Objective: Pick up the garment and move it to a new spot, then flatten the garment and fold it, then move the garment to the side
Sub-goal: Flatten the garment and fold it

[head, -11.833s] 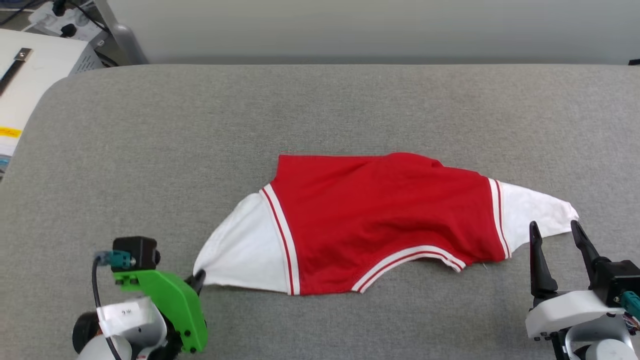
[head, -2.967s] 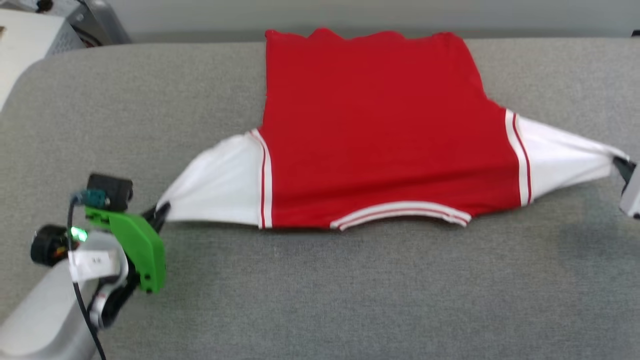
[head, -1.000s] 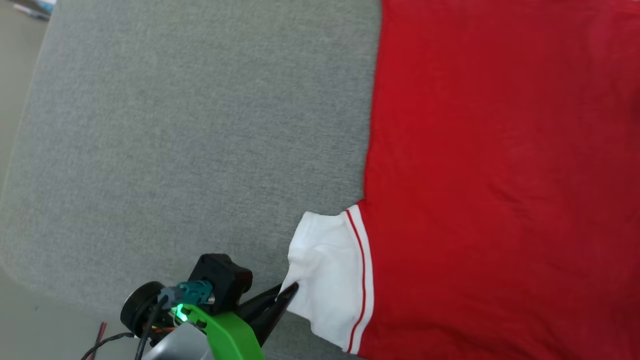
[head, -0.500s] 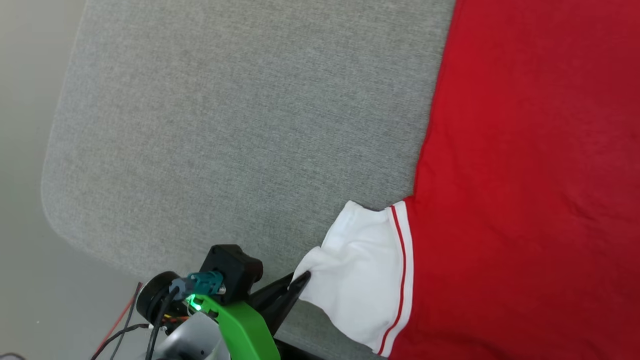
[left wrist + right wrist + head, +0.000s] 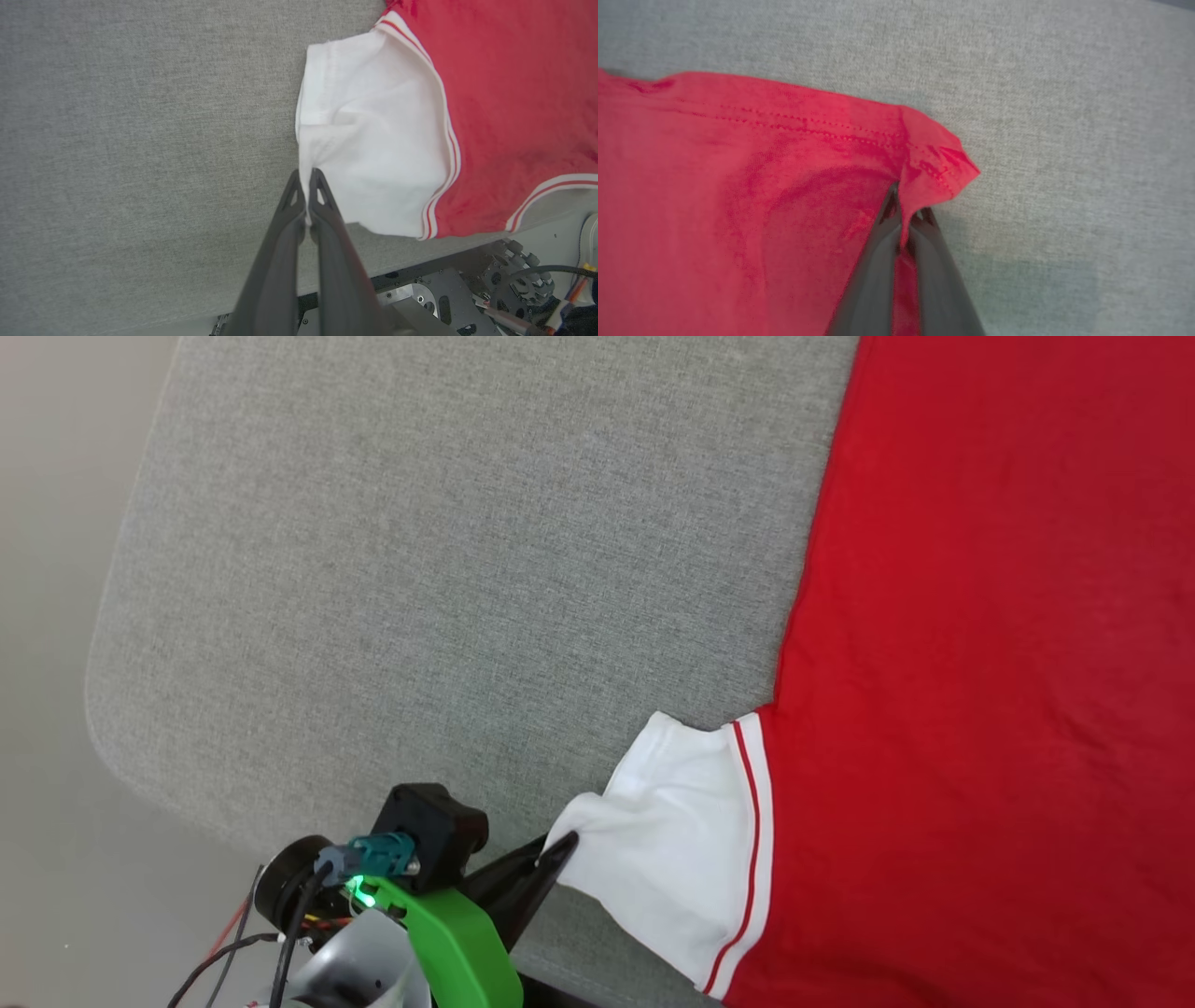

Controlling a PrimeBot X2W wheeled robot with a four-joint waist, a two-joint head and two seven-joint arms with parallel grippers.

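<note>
While garment (image 5: pixel 980 663) runs lengthwise away, left claw (image 5: pixel 307 175) pinching sleeve (image 5: pixel 681 849), right claw (image 5: pixel 908 205) pinching hem corner (image 5: pixel 943 163)

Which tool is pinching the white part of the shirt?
The left tool: it is shut on the edge of the white sleeve. The right tool pinches a red hem corner of the garment instead.

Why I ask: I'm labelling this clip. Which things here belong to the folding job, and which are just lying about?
Job in hand:
- the garment
- its white sleeve, pinched in the left hand
- its red corner, pinched in the right hand
- the grey padded surface under it

Just about:
- the metal frame with cables below the surface's edge
- the pale floor
</note>
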